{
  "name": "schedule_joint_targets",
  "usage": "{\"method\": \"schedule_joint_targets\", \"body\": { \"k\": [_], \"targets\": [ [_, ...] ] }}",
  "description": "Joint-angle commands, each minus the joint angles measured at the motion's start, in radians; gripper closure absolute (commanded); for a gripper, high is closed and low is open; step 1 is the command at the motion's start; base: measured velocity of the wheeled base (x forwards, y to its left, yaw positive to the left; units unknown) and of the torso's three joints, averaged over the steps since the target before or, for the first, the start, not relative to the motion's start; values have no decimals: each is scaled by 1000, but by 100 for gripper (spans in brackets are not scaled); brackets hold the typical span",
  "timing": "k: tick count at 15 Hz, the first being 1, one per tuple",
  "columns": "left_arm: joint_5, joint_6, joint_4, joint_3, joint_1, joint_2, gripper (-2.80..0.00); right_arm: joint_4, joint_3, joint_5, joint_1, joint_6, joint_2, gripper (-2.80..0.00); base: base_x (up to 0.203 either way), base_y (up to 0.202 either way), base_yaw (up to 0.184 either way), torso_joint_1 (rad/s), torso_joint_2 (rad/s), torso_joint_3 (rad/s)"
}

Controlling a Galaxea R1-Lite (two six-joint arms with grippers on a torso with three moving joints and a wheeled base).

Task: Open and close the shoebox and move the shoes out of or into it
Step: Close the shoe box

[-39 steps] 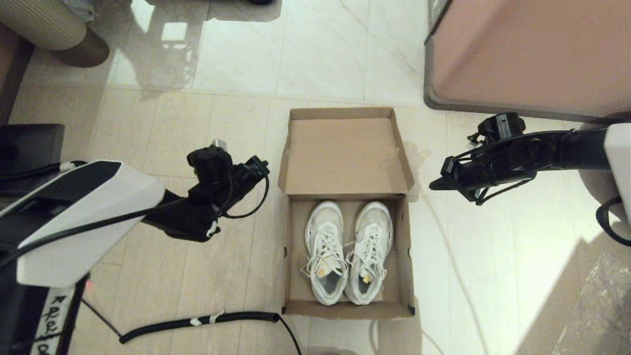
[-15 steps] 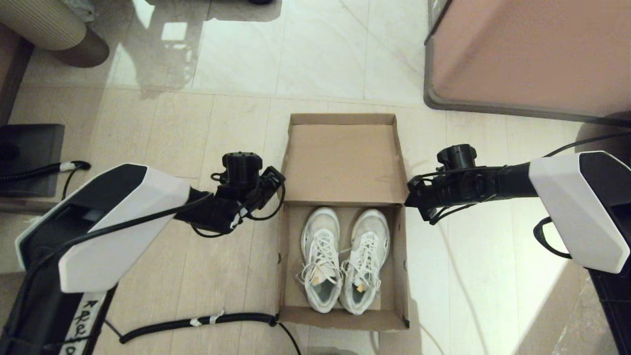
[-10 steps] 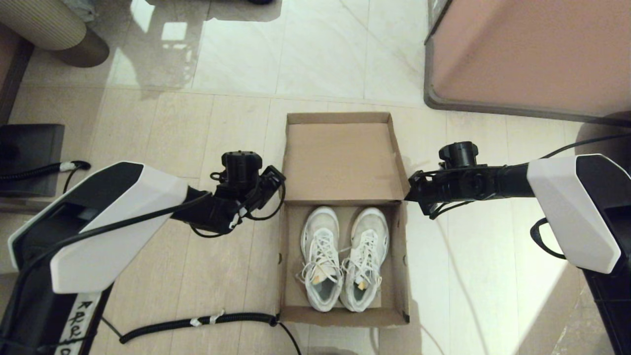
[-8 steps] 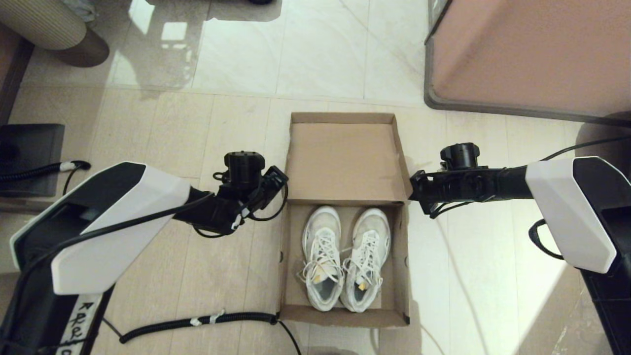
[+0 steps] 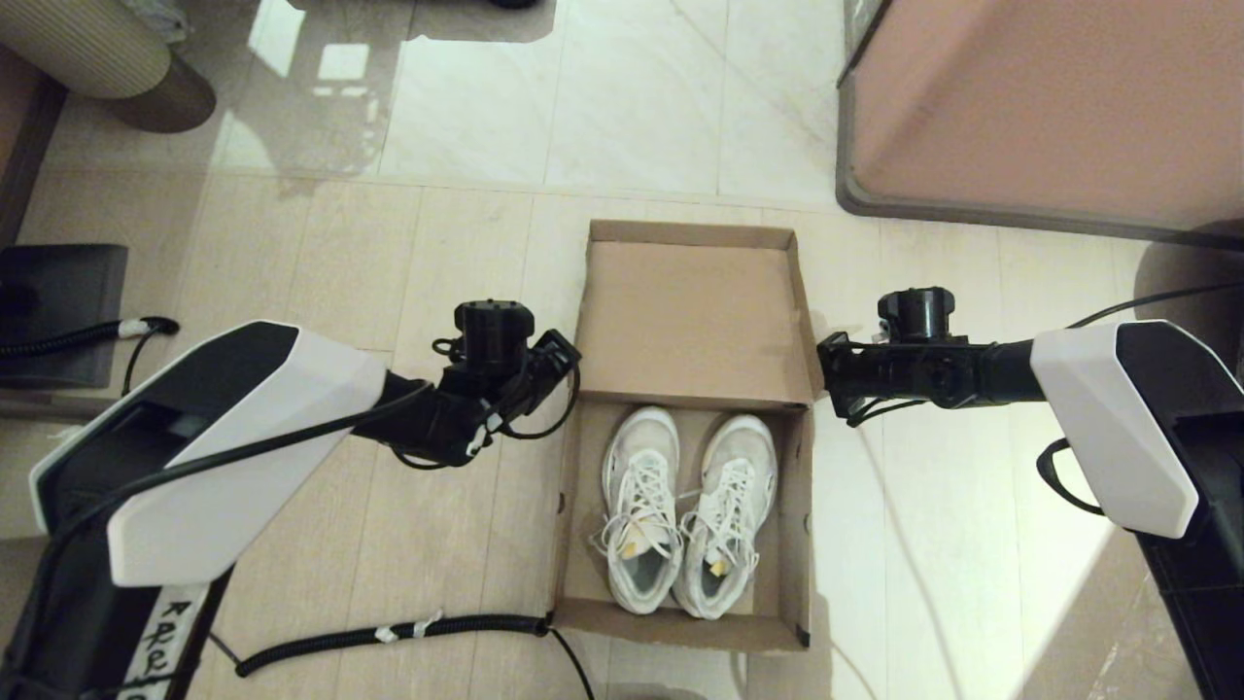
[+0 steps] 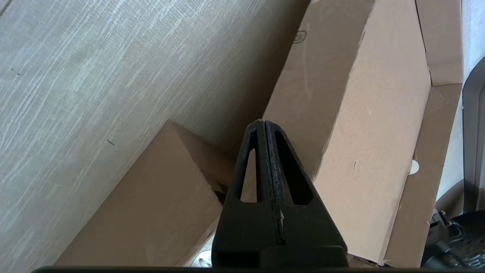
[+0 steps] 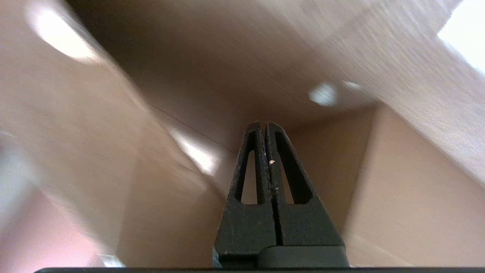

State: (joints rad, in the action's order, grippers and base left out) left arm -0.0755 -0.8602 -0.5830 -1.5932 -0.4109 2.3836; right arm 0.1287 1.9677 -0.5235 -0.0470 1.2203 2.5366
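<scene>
The brown cardboard shoebox (image 5: pixel 575 544) stands open on the floor, its lid (image 5: pixel 695 321) leaning back on the far side. The white sneakers (image 5: pixel 685 515) lie side by side inside, toes toward the lid. My left gripper (image 5: pixel 567 358) is shut and empty at the lid's left hinge corner. In the left wrist view its tips (image 6: pixel 264 122) point into the gap between the lid (image 6: pixel 371 132) and the box wall (image 6: pixel 151 197). My right gripper (image 5: pixel 824 365) is shut and empty against the lid's right edge. The right wrist view shows it (image 7: pixel 263 123) close to cardboard (image 7: pixel 398 189).
A large pinkish-brown block with a dark rim (image 5: pixel 1050 107) stands at the far right. A black corrugated cable (image 5: pixel 389 632) lies on the floor by the box's near left corner. A dark flat object (image 5: pixel 58 292) and a ribbed beige cylinder (image 5: pixel 87 49) are at the left.
Both arms came in from the sides to the lid's hinge corners. In the last half second the box and lid shifted slightly to the right, and both grippers shifted with them.
</scene>
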Motion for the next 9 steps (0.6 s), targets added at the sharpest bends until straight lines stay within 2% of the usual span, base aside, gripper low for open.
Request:
{"method": "schedule_joint_targets", "body": {
  "k": [1, 4, 9],
  "targets": [
    [-1, -5, -1, 1, 0, 0, 0, 63, 0, -13, 21, 70, 5, 0, 0, 0, 0, 0, 0, 0],
    [-4, -5, -1, 6, 0, -1, 0, 89, 0, -41, 21, 82, 5, 0, 0, 0, 0, 0, 0, 0],
    [-6, -6, -5, 33, 0, -3, 0, 219, -1, -169, 24, 245, 7, 0, 0, 0, 0, 0, 0, 0]
  ]
}}
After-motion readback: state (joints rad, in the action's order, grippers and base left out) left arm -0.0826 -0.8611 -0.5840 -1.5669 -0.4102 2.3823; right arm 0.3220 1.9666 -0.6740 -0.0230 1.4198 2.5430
